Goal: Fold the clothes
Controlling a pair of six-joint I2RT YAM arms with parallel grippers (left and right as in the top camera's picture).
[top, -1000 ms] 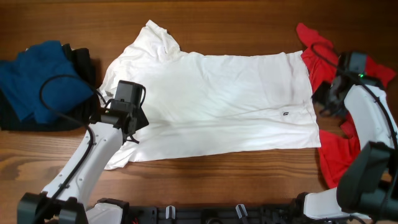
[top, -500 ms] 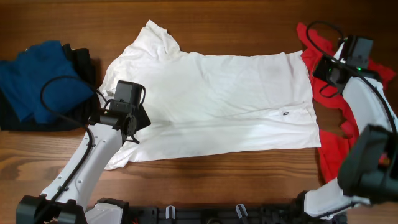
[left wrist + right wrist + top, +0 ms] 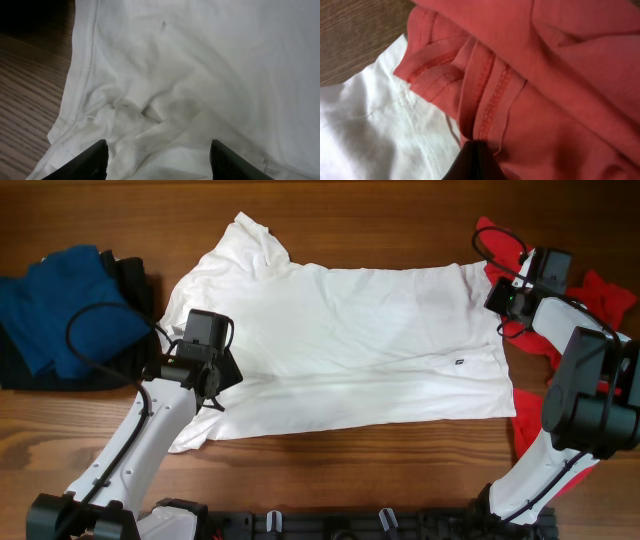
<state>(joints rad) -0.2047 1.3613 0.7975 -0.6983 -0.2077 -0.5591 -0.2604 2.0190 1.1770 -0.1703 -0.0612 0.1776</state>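
The white T-shirt (image 3: pixel 340 350) lies spread flat in the middle of the table (image 3: pixel 400 210). The left gripper (image 3: pixel 160 160) hangs over its sleeve, fingers spread. The right gripper (image 3: pixel 475 160) is pressed together at the red cloth's (image 3: pixel 560 75) hem, beside the white shirt's edge.

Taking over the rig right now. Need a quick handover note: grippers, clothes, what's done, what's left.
Grippers: left gripper open above the white T-shirt, near a sleeve, holding nothing; right gripper shut, apparently pinching a hem of the red garment beside the shirt's edge.
Things: shirt spread flat in the middle; blue garment piled on the left arm's side.
Done: no fold visible.
Left: all folding.
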